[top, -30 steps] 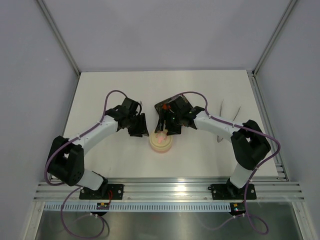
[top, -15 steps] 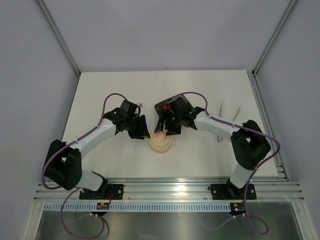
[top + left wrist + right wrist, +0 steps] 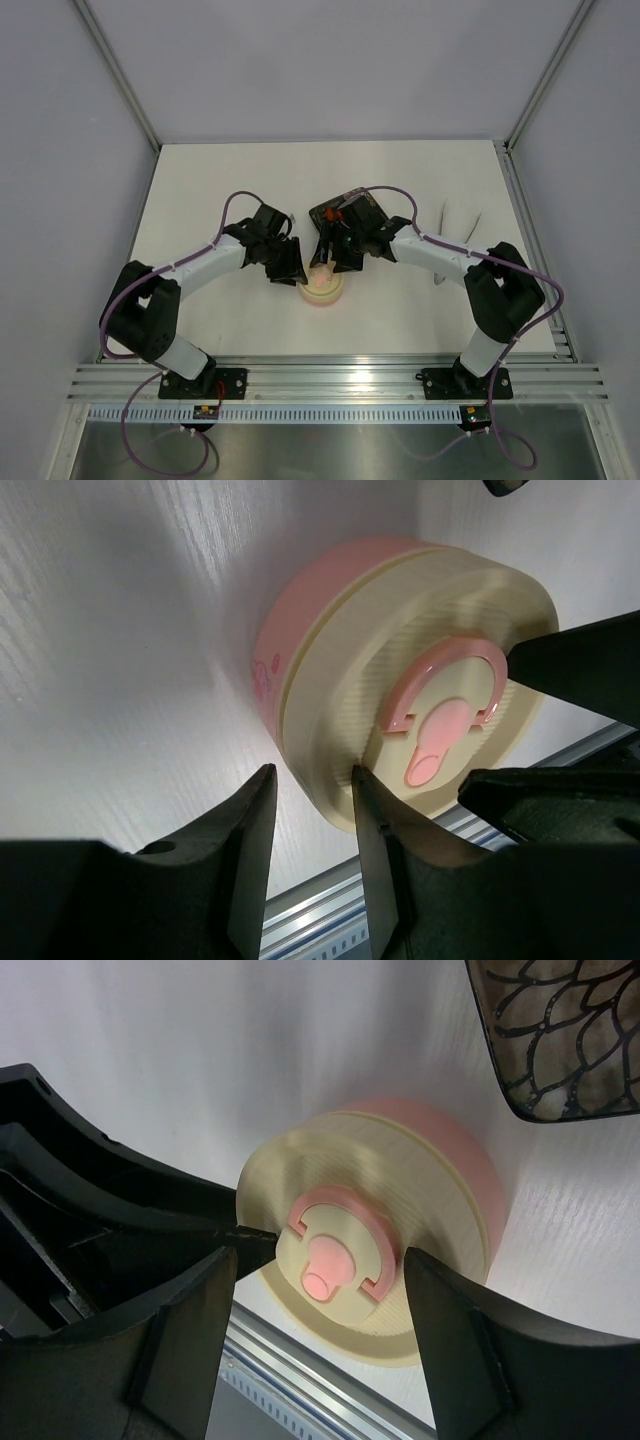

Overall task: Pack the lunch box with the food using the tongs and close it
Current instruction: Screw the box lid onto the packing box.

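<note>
The lunch box point(image 3: 322, 288) is a round cream tub with a pink base, and its lid point(image 3: 440, 680) with the pink centre mark lies on top. My left gripper point(image 3: 313, 775) is open at the lid's left edge. One finger point(image 3: 375, 830) rests on the lid's top face and the other point(image 3: 250, 840) hangs beside the box over the table. My right gripper point(image 3: 320, 1260) is wide open, its fingers standing either side of the pink mark point(image 3: 330, 1250). The tongs point(image 3: 444, 212) lie on the table at the right. No food shows.
The black tray point(image 3: 560, 1040) with a leaf-patterned floor sits just behind the box, under my right arm point(image 3: 430, 250). The table's near rail point(image 3: 330, 380) runs close in front of the box. Grey walls enclose the table on three sides.
My left gripper has moved right, up to the lid's edge, and its jaws have narrowed slightly. The right gripper and the box have stayed put.
</note>
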Motion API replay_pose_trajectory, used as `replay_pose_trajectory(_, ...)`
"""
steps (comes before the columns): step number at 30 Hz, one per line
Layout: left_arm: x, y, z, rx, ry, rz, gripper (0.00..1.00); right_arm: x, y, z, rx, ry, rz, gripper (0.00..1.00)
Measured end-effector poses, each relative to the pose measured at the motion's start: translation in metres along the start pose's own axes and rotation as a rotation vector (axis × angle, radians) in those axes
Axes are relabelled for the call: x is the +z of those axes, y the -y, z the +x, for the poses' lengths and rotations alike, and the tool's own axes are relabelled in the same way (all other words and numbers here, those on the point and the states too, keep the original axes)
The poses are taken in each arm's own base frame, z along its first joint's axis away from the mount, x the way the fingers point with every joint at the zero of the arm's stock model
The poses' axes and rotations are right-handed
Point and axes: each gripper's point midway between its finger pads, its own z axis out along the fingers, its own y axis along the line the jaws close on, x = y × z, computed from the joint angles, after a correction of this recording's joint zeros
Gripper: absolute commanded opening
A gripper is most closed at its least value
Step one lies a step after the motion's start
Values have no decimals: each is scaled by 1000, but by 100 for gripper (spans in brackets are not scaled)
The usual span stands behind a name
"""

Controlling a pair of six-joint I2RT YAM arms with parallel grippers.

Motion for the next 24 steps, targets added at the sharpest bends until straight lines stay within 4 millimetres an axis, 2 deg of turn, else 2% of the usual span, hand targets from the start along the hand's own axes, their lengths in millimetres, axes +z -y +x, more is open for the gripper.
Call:
replay_pose_trajectory(11, 2, -1, 1, -9, -7, -3, 38, -5, 0, 7, 8, -8, -21, 74)
replay_pose_trajectory(24, 5, 2, 1, -10, -19, 13, 38, -15, -19, 8, -9, -14, -113, 72)
